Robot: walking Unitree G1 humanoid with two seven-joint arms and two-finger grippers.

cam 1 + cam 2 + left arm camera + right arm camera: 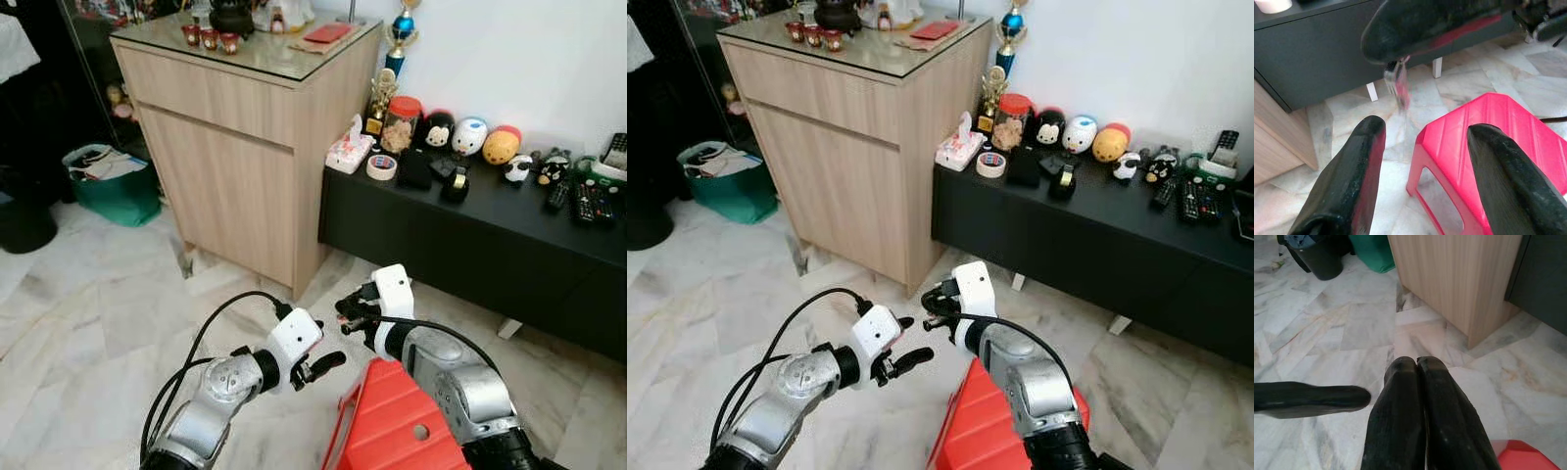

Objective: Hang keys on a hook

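A small bunch of silver keys (1398, 86), blurred, dangles from the black fingers (1420, 29) of my right gripper (345, 316), which is shut on it. In the right wrist view the right gripper (1417, 363) has its two tips pressed together. My left gripper (321, 366) is open just below and to the left of the right one, its fingers (1359, 161) spread under the hanging keys without touching them. Both grippers hover over the marble floor in front of me.
A red plastic stool (392, 421) stands right below my right arm. A tall wooden cabinet (245, 147) is ahead on the left, with a low black sideboard (470, 230) full of toys and remotes to its right. A green bag (108, 186) sits far left.
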